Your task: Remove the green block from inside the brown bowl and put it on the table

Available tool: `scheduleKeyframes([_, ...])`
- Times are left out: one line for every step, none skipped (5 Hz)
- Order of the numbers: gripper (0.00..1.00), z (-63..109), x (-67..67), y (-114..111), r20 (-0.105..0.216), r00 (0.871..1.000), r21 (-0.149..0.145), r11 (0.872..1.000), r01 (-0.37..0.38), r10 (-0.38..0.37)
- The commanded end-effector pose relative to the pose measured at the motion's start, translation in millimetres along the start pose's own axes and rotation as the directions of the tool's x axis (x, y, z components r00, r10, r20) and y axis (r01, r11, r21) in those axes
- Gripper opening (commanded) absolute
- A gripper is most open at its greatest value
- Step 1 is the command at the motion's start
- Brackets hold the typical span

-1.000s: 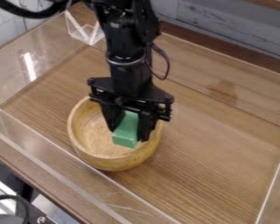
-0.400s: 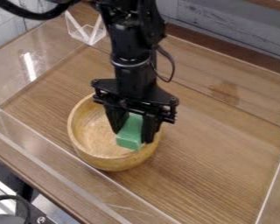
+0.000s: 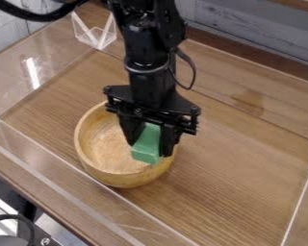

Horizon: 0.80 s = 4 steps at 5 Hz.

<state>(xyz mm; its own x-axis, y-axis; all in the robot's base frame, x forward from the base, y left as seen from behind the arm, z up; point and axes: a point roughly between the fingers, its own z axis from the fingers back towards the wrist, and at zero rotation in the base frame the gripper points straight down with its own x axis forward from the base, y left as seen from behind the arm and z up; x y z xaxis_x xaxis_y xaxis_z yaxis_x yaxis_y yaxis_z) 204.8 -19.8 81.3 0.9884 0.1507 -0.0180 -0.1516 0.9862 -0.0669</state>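
The green block [image 3: 146,144] is located at the bowl, toward the side of the opening that lies on the right of the view. It is tilted, with its upper portion between the fingers of the end effector [image 3: 149,133] and its lower portion exposed above the bowl interior. The end effector is closed on the block and grips it near the upper end; the dark fingers cover that end, so its full length cannot be read. Whether the lower end of the block touches the bowl floor cannot be determined from this view. The container is a brown bowl [image 3: 104,158], round, light in color, with a thick rim. The bowl stands upright on the table [image 3: 231,178]. The near part of its interior and its left inner wall are exposed to view; the far part of the rim is covered by the black body of the end effector. No second item is visible in the exposed part of the bowl. The black arm [image 3: 146,43] extends from the top of the view down over the bowl. The table has a brown wood-grain surface with darker streaks. A clear wall [image 3: 64,178] runs along the table edge at the lower left, near the bowl.
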Motion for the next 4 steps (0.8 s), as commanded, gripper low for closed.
scheduleKeyframes([0.0,12.1,5.8,-5.9,0.048,0.999,-0.007,1.0,0.018,-0.017])
scheduleKeyframes([0.0,12.1,5.1,-10.3,0.048,0.999,-0.009,1.0,0.026,-0.025])
scheduleKeyframes([0.0,11.9,3.9,-16.0,0.047,0.998,-0.012,0.999,0.036,-0.036])
scheduleKeyframes([0.0,10.9,2.6,-21.3,0.047,0.998,-0.016,0.999,0.043,-0.042])
